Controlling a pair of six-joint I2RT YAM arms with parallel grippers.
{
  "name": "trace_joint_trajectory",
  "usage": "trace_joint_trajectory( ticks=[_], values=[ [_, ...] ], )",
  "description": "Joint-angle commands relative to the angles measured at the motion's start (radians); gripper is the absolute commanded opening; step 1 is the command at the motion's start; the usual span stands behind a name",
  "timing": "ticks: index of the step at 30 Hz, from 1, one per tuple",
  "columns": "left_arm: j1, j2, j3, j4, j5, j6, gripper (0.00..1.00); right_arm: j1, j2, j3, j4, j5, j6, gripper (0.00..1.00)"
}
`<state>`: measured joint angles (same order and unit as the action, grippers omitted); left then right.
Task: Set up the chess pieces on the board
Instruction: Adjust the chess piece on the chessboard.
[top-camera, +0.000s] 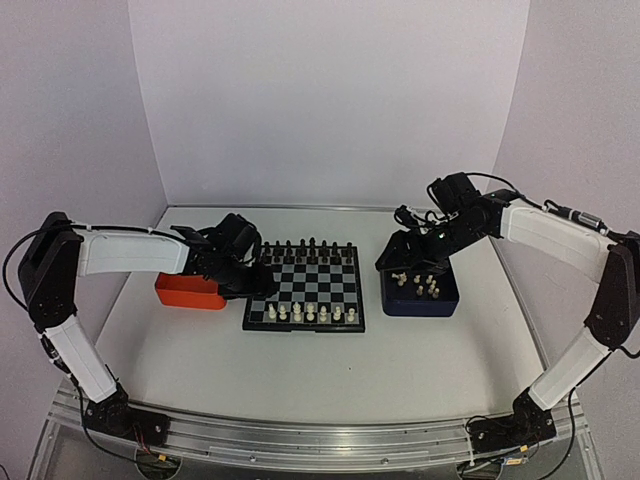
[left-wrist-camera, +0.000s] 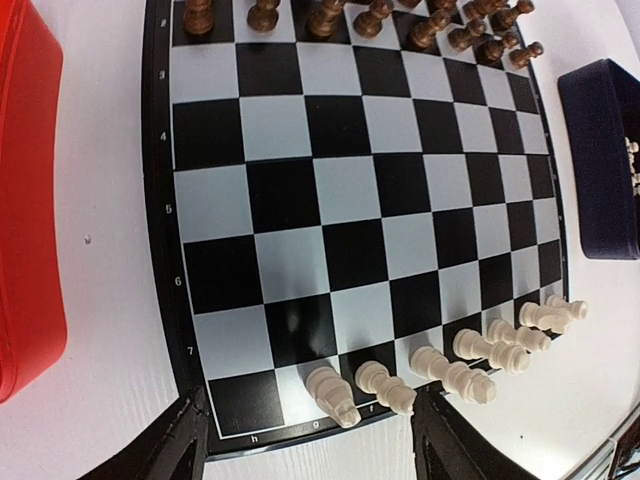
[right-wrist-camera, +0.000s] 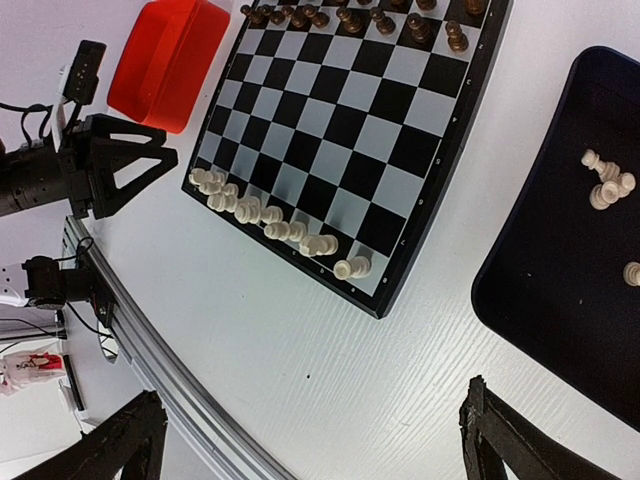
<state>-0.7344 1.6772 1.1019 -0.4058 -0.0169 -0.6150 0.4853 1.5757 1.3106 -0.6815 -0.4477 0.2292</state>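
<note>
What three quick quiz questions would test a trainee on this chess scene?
1. True or false: the left hand and the right hand are both open.
2. The loose chess pieces lie in: A) orange tray, B) blue tray, C) left hand.
3. Do the black pieces line the board's near or far edge?
Key: 1 true; 2 B; 3 far.

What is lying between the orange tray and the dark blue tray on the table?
The chessboard lies between them, with white pieces along its near edge and dark ones along the far edge; the top external view shows it.
</note>
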Motion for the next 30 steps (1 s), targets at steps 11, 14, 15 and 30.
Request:
trace_joint_trajectory(
  ticks=[11, 14, 15, 30],
  values=[
    [-0.024, 0.124, 0.144, -0.143, -0.004, -0.033, 0.6, -0.03, -0.033, -0.018, 0.003, 0.003, -0.022, 0.98],
    [-0.025, 0.134, 0.151, -0.152, -0.005, -0.029, 0.59, -0.036, -0.037, -0.023, 0.001, 0.003, -0.022, 0.98],
    [-0.025, 0.136, 0.152, -0.156, -0.006, -0.029, 0.59, -0.037, -0.039, -0.025, 0.0, 0.004, -0.022, 0.98],
    [-0.043, 0.182, 0.175, -0.212, -0.027, -0.01, 0.55, -0.045, -0.048, -0.037, -0.001, -0.002, -0.016, 0.98]
  ],
)
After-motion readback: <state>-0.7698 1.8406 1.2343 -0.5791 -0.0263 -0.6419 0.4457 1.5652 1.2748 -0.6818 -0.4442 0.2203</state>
